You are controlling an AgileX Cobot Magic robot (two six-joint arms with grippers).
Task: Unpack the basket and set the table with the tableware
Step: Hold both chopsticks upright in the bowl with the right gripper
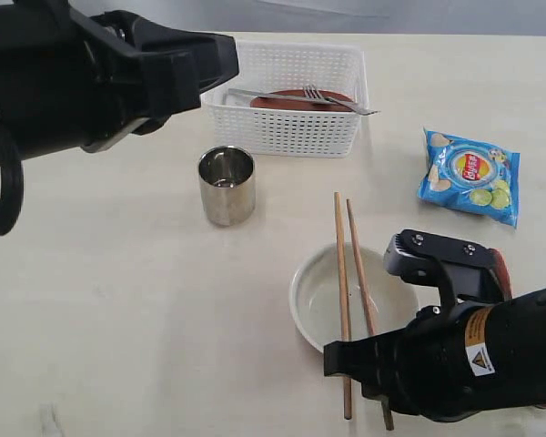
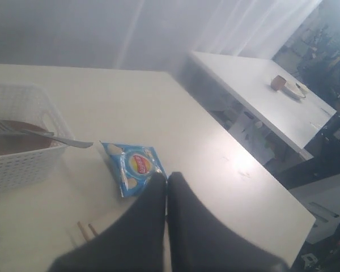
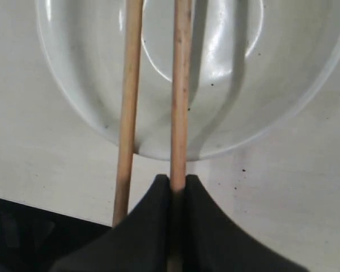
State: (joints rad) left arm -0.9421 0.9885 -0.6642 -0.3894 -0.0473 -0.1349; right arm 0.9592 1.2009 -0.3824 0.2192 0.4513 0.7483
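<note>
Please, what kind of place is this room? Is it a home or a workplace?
Probably a robotics lab or workshop, not a home: a second white work table stands beyond the cream table, with cluttered equipment past it.

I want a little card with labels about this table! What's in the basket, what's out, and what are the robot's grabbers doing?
Inside basket: fork lying on brown plate
Out on table: steel cup, bowl, blue chips bag
Where chopsticks lie: both across the bowl, side by side
What right gripper does: shut on one chopstick
What left gripper does: shut, holding nothing, up above the table
</note>
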